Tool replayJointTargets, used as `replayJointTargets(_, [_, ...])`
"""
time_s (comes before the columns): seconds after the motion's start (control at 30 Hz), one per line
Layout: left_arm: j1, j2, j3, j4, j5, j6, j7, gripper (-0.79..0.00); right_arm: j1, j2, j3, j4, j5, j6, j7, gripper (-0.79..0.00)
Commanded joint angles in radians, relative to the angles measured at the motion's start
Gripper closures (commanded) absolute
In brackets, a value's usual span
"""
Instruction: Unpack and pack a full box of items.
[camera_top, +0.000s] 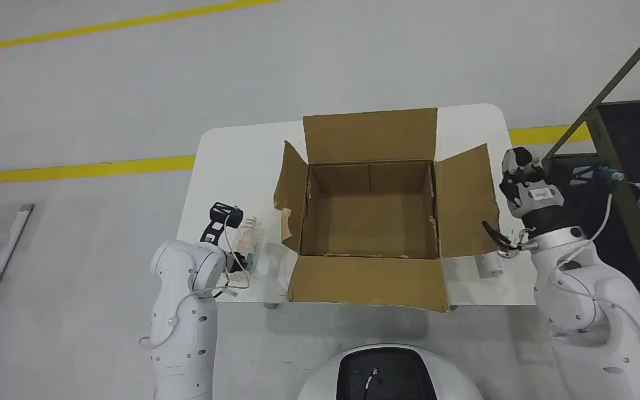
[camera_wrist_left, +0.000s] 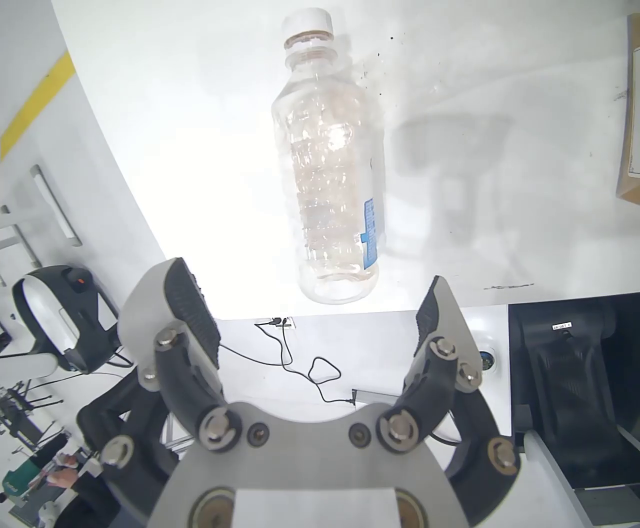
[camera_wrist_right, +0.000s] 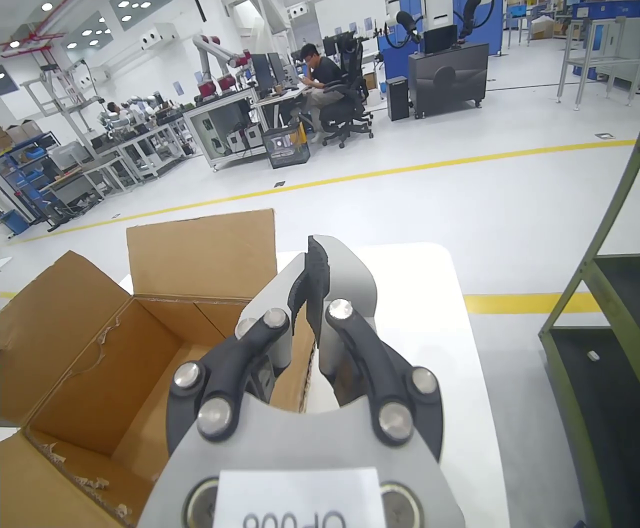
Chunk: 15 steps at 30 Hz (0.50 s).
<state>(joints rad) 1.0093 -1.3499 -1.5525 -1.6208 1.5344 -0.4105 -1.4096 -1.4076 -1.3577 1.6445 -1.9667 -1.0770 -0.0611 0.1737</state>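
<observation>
An open cardboard box (camera_top: 365, 283) stands in the middle of the white table (camera_top: 240, 160), flaps spread and its inside bare. A clear plastic bottle (camera_wrist_left: 330, 180) with a white cap lies on the table left of the box (camera_wrist_left: 631, 125); it also shows from above (camera_top: 252, 238). My left gripper (camera_wrist_left: 310, 295) is open at the table's front edge, its pads just short of the bottle's base and apart from it. My right gripper (camera_wrist_right: 315, 272) is shut on nothing, right of the box (camera_wrist_right: 75, 320), by the right flap (camera_top: 517, 160).
A green metal rack (camera_wrist_right: 595, 310) stands off the table's right side (camera_top: 600, 110). The bottle lies close to the table's front left corner. Bare table surface (camera_wrist_right: 440, 310) lies beyond the right gripper. Cables (camera_wrist_left: 300, 360) run on the floor below the front edge.
</observation>
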Motion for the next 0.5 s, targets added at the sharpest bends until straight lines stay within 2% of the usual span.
replayJointTargets(0.0, [0.0,0.0,0.0,0.0,0.0,0.0,0.0,-0.785,0.001,0.001,-0.002,0.0,0.001,-0.001,0.004,0.0])
replayJointTargets(0.1, [0.0,0.0,0.0,0.0,0.0,0.0,0.0,-0.785,0.006,0.002,-0.008,0.009,0.007,-0.006,0.015,0.0])
replayJointTargets(0.23, [0.001,0.005,0.006,0.051,0.042,0.021,0.057,-0.785,0.014,0.004,-0.017,0.018,0.006,-0.014,0.03,0.0])
replayJointTargets(0.3, [-0.024,0.003,-0.006,0.103,-0.032,0.032,0.042,-0.785,0.018,0.005,-0.021,0.021,0.007,-0.017,0.035,0.0])
replayJointTargets(0.47, [-0.095,0.006,-0.001,0.201,-0.076,0.041,0.039,-0.785,0.026,0.008,-0.027,0.031,0.009,-0.018,0.047,0.0])
